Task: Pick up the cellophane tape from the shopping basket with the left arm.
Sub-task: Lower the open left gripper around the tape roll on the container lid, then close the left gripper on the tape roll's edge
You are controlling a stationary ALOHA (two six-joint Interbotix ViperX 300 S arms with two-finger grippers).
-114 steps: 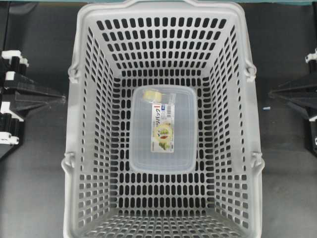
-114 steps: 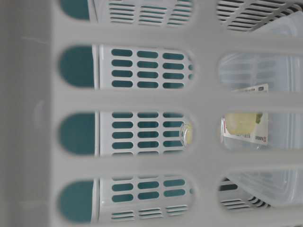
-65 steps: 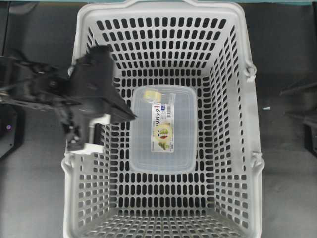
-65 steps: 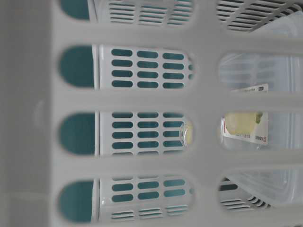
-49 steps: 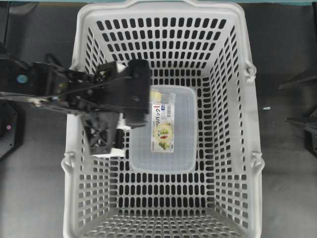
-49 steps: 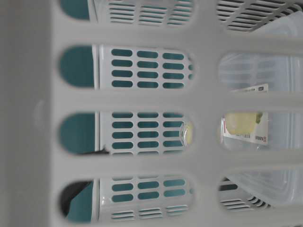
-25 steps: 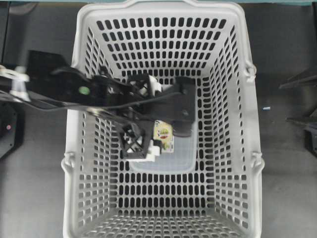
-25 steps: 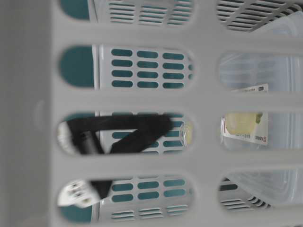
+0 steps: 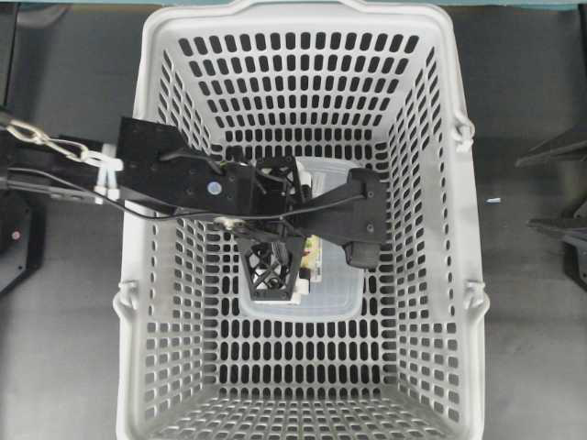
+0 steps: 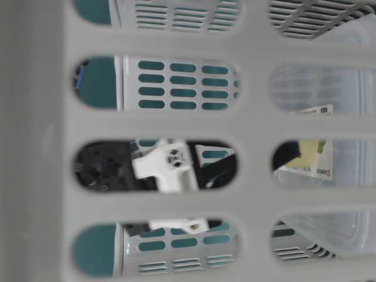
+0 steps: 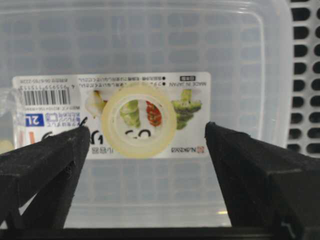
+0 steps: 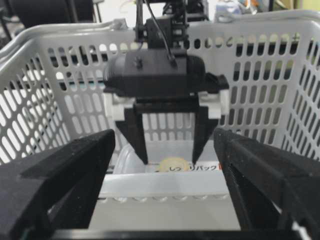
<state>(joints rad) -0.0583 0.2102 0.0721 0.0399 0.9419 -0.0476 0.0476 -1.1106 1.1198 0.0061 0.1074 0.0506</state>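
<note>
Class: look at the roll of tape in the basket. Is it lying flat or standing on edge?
Lying flat: the cellophane tape shows its full ring and open centre, resting on the clear container.

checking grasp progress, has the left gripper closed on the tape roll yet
No: in the left wrist view the left gripper has its fingers wide apart, clear of the cellophane tape lying between them on the clear container.

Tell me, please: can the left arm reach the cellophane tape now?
Probably yes. The left gripper hangs open above the cellophane tape, which lies flat on the clear container between the fingers, with nothing covering it.
</note>
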